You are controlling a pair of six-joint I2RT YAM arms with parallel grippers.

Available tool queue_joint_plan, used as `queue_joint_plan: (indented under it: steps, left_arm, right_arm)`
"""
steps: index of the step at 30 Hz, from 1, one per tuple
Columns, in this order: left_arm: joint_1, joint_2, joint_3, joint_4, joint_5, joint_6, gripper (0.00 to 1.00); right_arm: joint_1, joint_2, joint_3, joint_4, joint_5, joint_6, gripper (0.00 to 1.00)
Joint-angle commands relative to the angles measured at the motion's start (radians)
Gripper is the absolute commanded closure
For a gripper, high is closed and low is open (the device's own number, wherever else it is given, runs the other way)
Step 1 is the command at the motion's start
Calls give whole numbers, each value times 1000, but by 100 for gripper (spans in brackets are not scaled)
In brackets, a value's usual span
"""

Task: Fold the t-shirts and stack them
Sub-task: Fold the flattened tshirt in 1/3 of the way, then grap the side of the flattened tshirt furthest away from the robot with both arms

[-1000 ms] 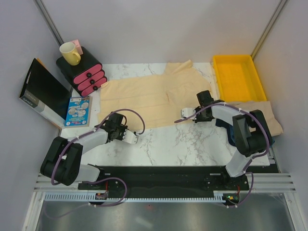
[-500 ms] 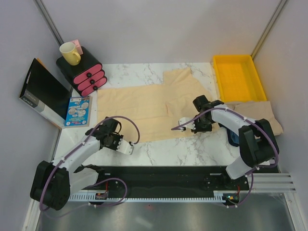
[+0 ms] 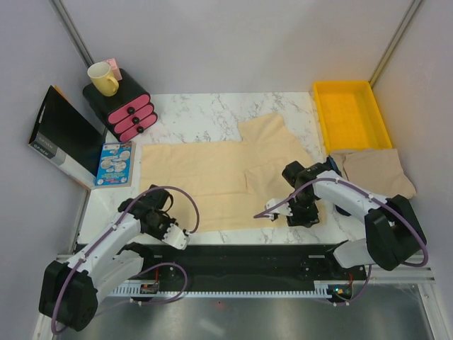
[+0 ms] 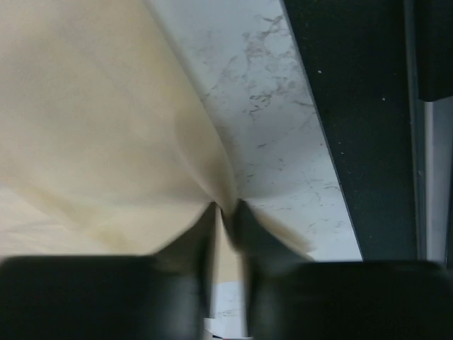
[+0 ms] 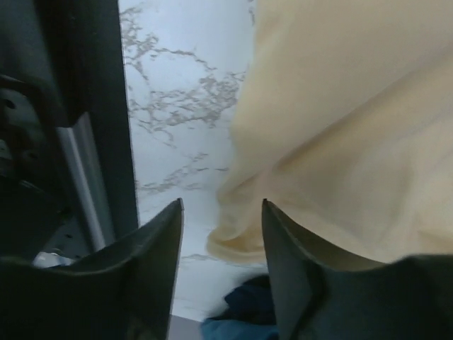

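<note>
We see a white marble-patterned table [image 3: 212, 113] enclosed by plain pale grey walls [image 3: 226, 42] at the back and on both sides. Slim metal posts [image 3: 71, 32] slant up at the two far corners. A black strip [image 3: 241, 255] runs along the table's near edge, with a ribbed aluminium rail [image 3: 233, 289] just in front of it and a dull metal sheet [image 3: 248, 319] beyond that. The light is soft and even, with only faint shadows.

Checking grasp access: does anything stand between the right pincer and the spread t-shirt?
Nothing visible does. The right pincer hangs open just over the near hem of the spread t-shirt, with only bare marble table beside it. The left pincer is partly open at the same hem.
</note>
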Motion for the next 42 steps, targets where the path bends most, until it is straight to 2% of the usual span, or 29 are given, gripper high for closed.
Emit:
queue_joint_plan:
  steps: [1,3,7,9,11,14,18,20,23,27,28,31,36,42]
  left_arm:
    - [-1,-31,22,-81,66,40,31]
    - [1,-49,59,-102,78,34,1]
    - [-1,-66,211,-141,115,-18,0]
    - [1,-48,341,-127,141,-98,0]
    - [-1,-19,450,-70,146,-191,0]
    - [2,67,503,89,89,-279,0]
    - [36,229,498,288,-49,-288,0]
    - [68,347,507,393,-96,-282,0]
    - [122,514,579,480,-149,-317,0]
    - [192,693,716,514,-198,-383,1]
    - [199,714,757,514,-201,-396,0]
    - [210,780,792,540,-222,-371,0]
    - [213,842,831,557,-235,-333,1]
    - [211,872,802,559,-262,-249,1]
  right_arm:
    - [15,-51,-23,-94,-22,2,36]
    - [16,-70,-7,-114,-25,-1,29]
    - [15,-80,149,-157,-36,31,29]
    - [15,-66,226,-157,-60,60,29]
    - [4,-46,337,-135,-78,100,28]
    - [-25,21,444,6,-65,199,26]
    - [-100,225,593,183,-54,304,24]
    - [-161,322,737,205,-80,382,24]
    - [-243,574,966,267,-106,506,25]
    - [-326,814,1309,284,-126,628,24]
    - [-330,854,1351,284,-129,635,24]
    - [-333,971,1429,335,-117,635,23]
    - [-336,1025,1408,463,-94,658,20]
    - [-359,1078,1382,575,-160,744,20]
